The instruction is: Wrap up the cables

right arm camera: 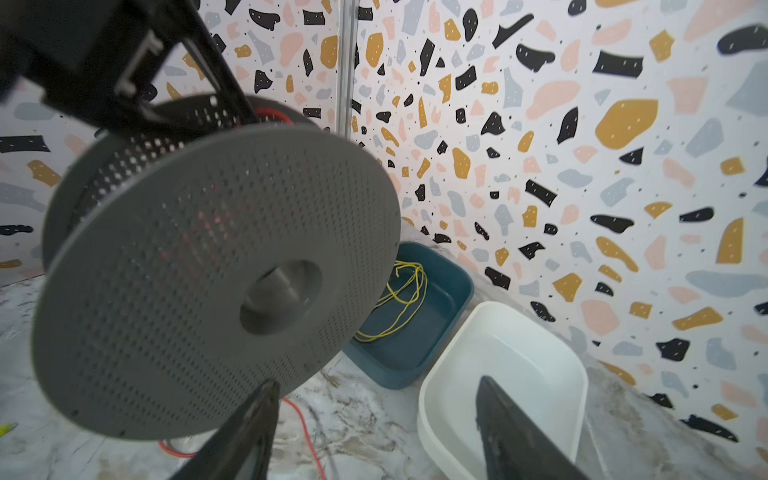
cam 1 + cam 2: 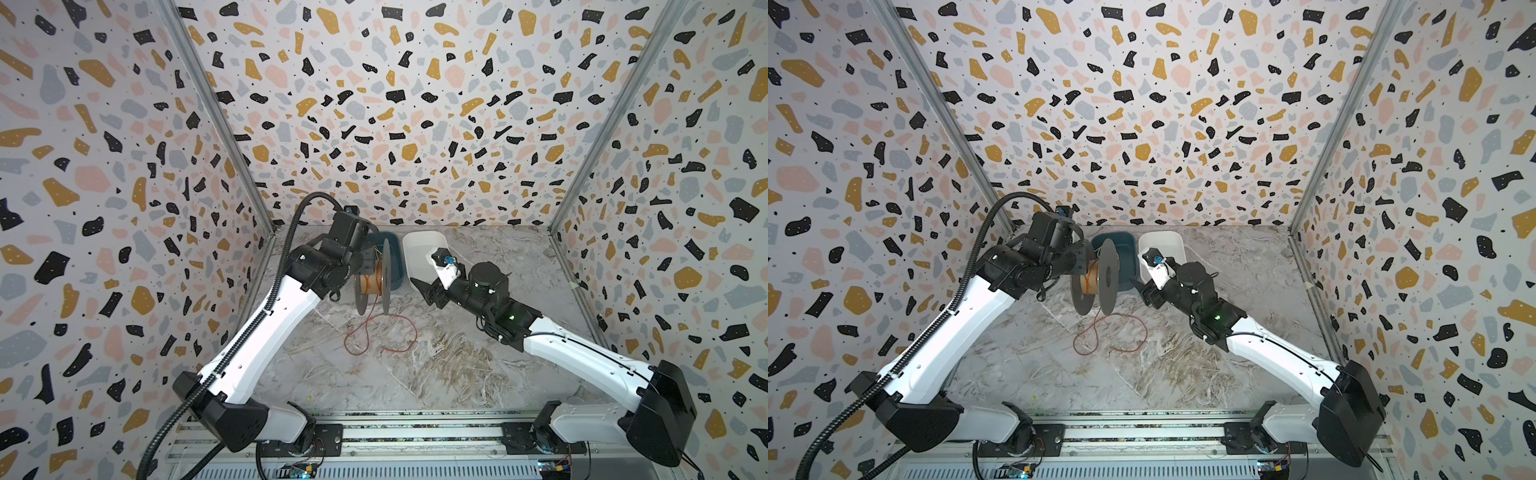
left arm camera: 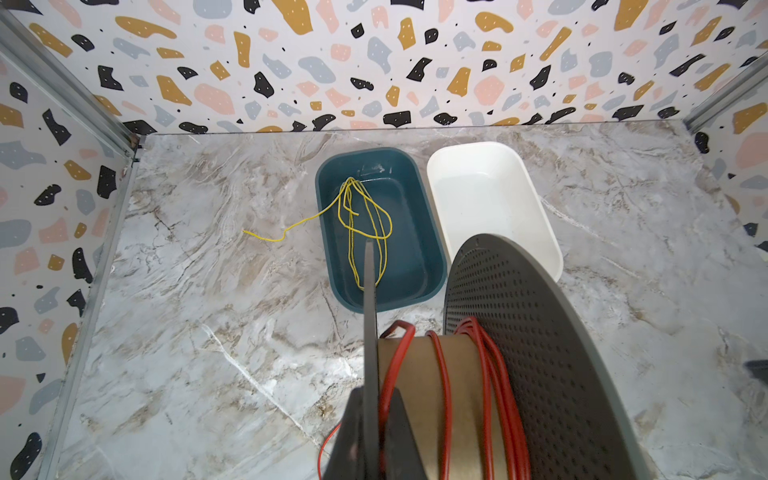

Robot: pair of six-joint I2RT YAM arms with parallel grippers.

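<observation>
- The left gripper [image 3: 374, 415] is clamped on the rim of the near flange of the spool [image 2: 372, 282]. In the left wrist view, one dark finger sits on each side of the thin grey disc.
- The spool is grey, with two perforated flanges and a brown cardboard core. In both top views it is raised above the marble table [image 2: 436, 374], standing on edge with its axis running sideways.
- The cable [image 3: 442, 374], a thin red wire, is partly wound on the core. A few turns are spread over the cardboard and several bunch against the far flange.
- The rest of the cable hangs from the spool and lies in a loose loop on the table just in front of it [image 2: 1113, 336], touching neither gripper.
- Behind the spool is a teal bin [image 3: 409, 266] holding a tangle of yellow wire [image 3: 351, 181]. One end of that wire trails over the rim onto the table.
- A white bin [image 3: 490, 199] stands just beside the teal one, apparently empty.
- The right gripper [image 1: 378, 382] is released, with its fingers spread wide and nothing between them. It points towards the spool's outer flange, and the right wrist view shows one fingertip close to the rim. Whether they touch cannot be told.
</observation>
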